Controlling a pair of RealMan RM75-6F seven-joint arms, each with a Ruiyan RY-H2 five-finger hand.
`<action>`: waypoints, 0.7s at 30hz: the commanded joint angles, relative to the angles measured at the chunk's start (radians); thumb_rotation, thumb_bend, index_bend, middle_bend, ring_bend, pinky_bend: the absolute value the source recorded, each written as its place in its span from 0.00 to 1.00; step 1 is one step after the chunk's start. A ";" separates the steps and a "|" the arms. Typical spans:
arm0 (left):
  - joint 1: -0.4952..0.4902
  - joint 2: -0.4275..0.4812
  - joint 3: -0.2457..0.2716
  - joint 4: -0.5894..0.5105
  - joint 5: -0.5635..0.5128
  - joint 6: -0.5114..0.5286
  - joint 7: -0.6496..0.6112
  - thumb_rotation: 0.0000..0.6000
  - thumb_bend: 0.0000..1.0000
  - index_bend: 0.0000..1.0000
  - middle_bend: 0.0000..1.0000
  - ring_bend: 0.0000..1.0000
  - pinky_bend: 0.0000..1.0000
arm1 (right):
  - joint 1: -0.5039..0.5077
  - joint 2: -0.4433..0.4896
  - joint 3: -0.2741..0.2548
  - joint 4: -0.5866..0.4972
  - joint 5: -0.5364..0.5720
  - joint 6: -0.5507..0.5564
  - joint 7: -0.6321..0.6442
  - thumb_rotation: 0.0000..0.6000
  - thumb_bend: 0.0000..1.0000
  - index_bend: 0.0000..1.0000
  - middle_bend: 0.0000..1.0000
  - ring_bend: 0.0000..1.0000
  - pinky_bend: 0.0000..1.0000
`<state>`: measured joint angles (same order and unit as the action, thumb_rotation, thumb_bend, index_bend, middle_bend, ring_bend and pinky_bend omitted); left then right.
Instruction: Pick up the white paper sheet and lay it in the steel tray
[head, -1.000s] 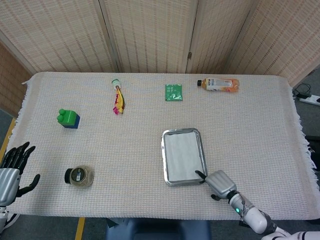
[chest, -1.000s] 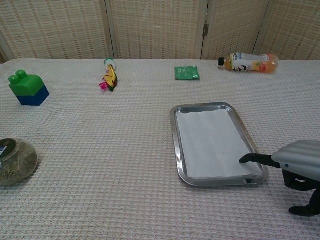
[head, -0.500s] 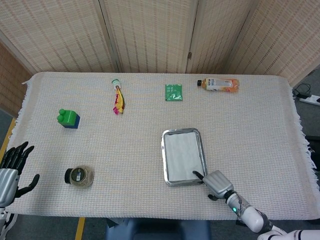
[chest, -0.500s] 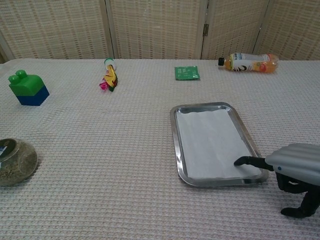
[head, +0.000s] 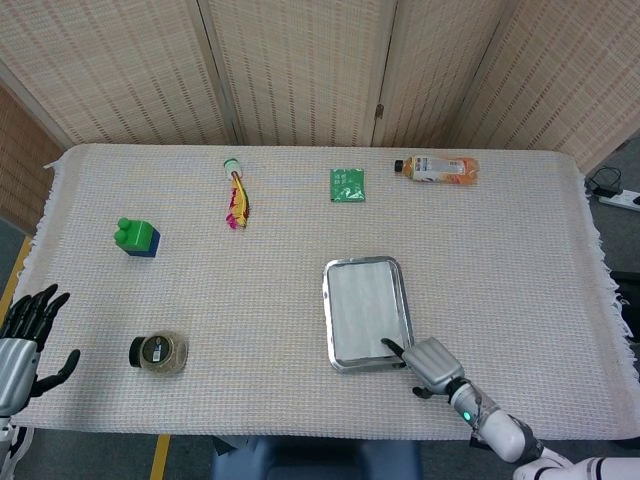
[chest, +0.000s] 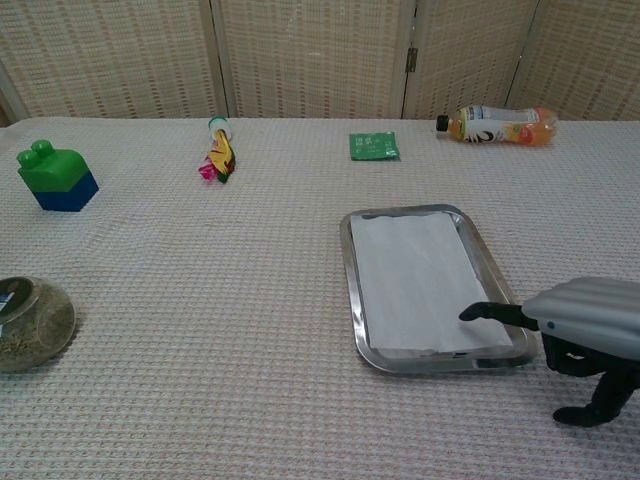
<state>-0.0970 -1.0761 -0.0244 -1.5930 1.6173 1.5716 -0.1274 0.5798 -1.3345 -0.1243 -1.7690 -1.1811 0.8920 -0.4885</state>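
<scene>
White paper sheet (chest: 412, 278) lies flat inside the steel tray (chest: 352, 290), so the placing looks as good as done to me. My right hand (chest: 585, 330) sits at the tray's near right corner, one dark fingertip (chest: 470, 313) stretched out onto the sheet's near edge, the rest curled under toward the bench (chest: 250, 300); I judge that finger is there to press the paper down and square it against the rim, not to grip it, so it holds nothing. My left hand (head: 22, 340) waits at the bench's near left edge, fingers spread, holding nothing, well apart from the work. Next I'd lift that fingertip off gently, since a drag could pull the sheet askew.
</scene>
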 joint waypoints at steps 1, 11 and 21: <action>0.003 0.001 0.003 -0.003 0.007 0.006 0.004 1.00 0.45 0.00 0.00 0.00 0.00 | -0.032 0.053 -0.012 -0.049 -0.067 0.060 0.037 1.00 0.31 0.00 1.00 1.00 1.00; -0.001 -0.019 0.000 0.012 0.005 0.000 0.061 1.00 0.45 0.00 0.00 0.00 0.00 | -0.287 0.048 0.042 0.112 -0.442 0.663 0.286 1.00 0.31 0.00 0.25 0.37 0.51; -0.013 -0.088 -0.008 0.087 0.035 0.020 0.121 1.00 0.44 0.00 0.00 0.00 0.00 | -0.429 -0.031 0.116 0.396 -0.480 0.942 0.450 1.00 0.31 0.00 0.03 0.19 0.30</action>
<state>-0.1077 -1.1549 -0.0329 -1.5162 1.6470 1.5887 -0.0130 0.2035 -1.3401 -0.0380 -1.4308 -1.6439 1.7890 -0.1083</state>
